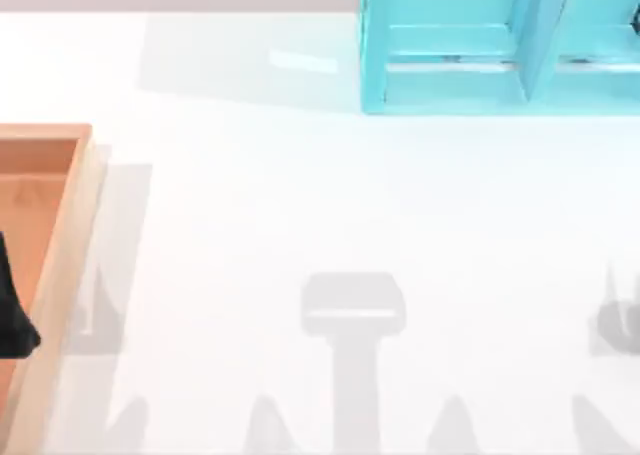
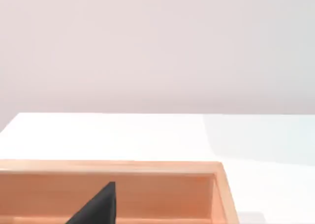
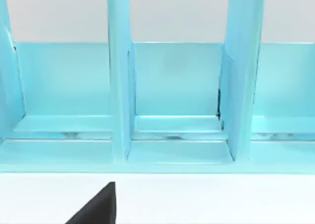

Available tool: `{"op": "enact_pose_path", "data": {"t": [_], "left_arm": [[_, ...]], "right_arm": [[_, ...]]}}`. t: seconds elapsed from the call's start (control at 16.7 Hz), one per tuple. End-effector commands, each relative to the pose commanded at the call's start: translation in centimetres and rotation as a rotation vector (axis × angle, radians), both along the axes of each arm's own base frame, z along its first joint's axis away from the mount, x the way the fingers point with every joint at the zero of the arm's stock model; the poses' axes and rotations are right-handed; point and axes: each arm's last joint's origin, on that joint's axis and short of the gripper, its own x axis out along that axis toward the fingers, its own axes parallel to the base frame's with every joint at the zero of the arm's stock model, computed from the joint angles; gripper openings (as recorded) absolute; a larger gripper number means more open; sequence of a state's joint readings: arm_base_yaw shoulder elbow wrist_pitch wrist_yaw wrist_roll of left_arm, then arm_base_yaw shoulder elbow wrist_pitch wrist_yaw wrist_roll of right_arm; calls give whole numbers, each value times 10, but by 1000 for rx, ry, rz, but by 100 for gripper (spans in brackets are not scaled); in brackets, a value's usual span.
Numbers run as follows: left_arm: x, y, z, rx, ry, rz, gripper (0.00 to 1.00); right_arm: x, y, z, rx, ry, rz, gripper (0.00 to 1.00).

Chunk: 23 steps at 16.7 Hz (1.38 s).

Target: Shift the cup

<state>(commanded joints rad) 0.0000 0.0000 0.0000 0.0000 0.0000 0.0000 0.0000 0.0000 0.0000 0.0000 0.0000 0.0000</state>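
Top view: white table (image 1: 300, 195). Wooden tray (image 1: 62, 275) at the left edge, cut off by the frame, long side running front to back. Teal rack (image 1: 450, 75) at back right, upright dividers splitting it into bays, standing on the table and well apart from the tray. Dark bit of the left gripper (image 1: 14, 310) sits over the tray's inside at the far left; apart or together, can't tell. Grey shadows lie on the table along the near edge. Where the cup is: can't tell. Left wrist view: tray's far wall and one corner (image 2: 216, 184) in front of the cam, bare table beyond, then a plain wall. A black wedge of the left gripper (image 2: 98, 207) pokes in over the tray's inside, touching nothing that I can see. Right wrist view: rack (image 3: 177, 81) faces the cam, three bays side by side w/ dividers between them. A strip of table lies in front. A black wedge of the right gripper (image 3: 98, 207) is above that strip, near the rack but short of it; grip state can't tell.
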Motion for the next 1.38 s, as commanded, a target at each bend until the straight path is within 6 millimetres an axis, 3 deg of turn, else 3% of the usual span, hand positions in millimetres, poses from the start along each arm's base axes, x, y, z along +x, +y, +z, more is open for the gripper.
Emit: {"op": "enact_pose_path", "data": {"t": [0.3, 0.6, 0.9, 1.14, 1.38], "left_arm": [[0, 0, 0, 0, 0, 0, 100], [0, 0, 0, 0, 0, 0, 100], [0, 0, 0, 0, 0, 0, 100], [0, 0, 0, 0, 0, 0, 100], [0, 0, 0, 0, 0, 0, 100]], "right_arm": [[0, -1, 11, -5, 62, -7, 100], [15, -3, 56, -20, 352, -22, 100], [73, -8, 85, -19, 862, -27, 100], [126, -15, 88, -8, 1222, -21, 100], [170, -23, 84, 3, 1459, -12, 100]]}}
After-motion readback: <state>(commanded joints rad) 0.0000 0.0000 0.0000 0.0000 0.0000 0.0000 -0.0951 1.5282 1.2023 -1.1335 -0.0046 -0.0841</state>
